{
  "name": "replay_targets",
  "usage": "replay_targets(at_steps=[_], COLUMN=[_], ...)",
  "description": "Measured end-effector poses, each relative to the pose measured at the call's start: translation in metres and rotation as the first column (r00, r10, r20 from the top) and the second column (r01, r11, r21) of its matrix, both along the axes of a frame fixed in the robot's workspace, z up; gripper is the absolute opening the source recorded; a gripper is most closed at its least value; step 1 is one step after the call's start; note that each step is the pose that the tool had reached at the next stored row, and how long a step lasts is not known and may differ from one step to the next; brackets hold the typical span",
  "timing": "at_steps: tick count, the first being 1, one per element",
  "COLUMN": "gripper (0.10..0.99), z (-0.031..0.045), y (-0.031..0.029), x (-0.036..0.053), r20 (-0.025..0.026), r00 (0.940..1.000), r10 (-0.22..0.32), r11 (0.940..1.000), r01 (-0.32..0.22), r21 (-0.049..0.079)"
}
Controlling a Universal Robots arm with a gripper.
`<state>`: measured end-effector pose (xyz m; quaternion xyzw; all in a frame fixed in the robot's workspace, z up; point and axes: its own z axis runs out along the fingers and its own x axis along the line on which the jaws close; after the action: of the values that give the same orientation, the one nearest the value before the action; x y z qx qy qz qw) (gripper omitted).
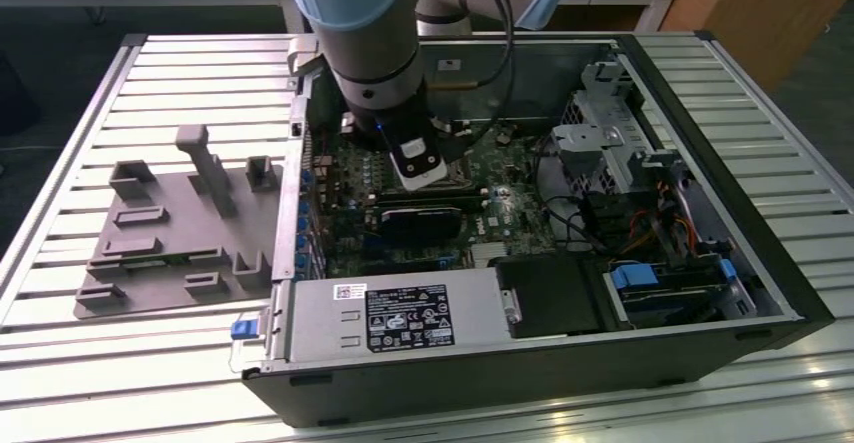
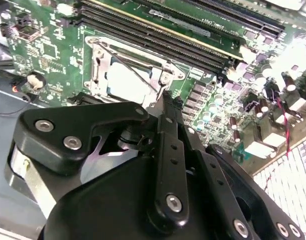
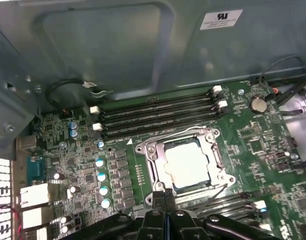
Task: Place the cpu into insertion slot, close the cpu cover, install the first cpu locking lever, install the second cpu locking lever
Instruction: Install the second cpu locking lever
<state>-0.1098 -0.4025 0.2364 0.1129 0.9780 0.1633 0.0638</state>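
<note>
Grey plastic fixtures [image 1: 174, 233] lie on the slatted table [image 1: 80, 113] at the exterior view's left, beside the open computer case [image 1: 561, 363] that takes up the middle and right. Our arm [image 1: 367, 33] reaches down into the case, and the gripper [image 1: 424, 168] hangs over the green motherboard [image 1: 514, 213]; a black heatsink block [image 1: 420, 225] sits just below it in that view. In the first wrist view we see the insertion slot [image 3: 143, 150] near the board's middle, with the cpu [image 3: 187, 162] already lying flat inside it, its pale silver top showing through the square window of the cpu cover [image 3: 213, 159], which lies down over the chip. A thin wire locking lever [image 3: 215, 194] runs along the socket's far edge, and the long memory slots [image 3: 158, 116] lie on its far side. The black fingertips [image 3: 163, 196] are pressed together with no gap between them and nothing clamped, and their tip stands just beside the socket's near rim, close to the other lever. In the second wrist view we find the same closed gripper [image 2: 164, 97] with its tip at the socket's edge, the cpu [image 2: 125, 80] just beyond it, apart from the fingers.
</note>
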Motion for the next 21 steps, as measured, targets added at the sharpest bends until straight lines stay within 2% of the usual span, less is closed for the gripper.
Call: replay_targets(at_steps=[5, 9, 10, 12, 21], gripper=[0.102, 0.102, 0.102, 0.102, 0.102], z=[0.0102, 0.0151, 0.0155, 0.0156, 0.0156], y=[0.0001, 0.0000, 0.0000, 0.0001, 0.0000], x=[0.0002, 0.0008, 0.0016, 0.0037, 0.0215], r20=[0.0001, 0.0001, 0.0000, -0.0001, -0.0010], r00=[1.0000, 1.0000, 1.0000, 1.0000, 1.0000], r10=[0.000, 0.000, 0.000, 0.000, 0.000], r11=[0.9994, 0.9968, 0.9962, 0.9956, 0.9956], r01=[0.000, 0.000, 0.000, 0.000, 0.000], r21=[-0.036, -0.080, -0.087, -0.093, -0.094])
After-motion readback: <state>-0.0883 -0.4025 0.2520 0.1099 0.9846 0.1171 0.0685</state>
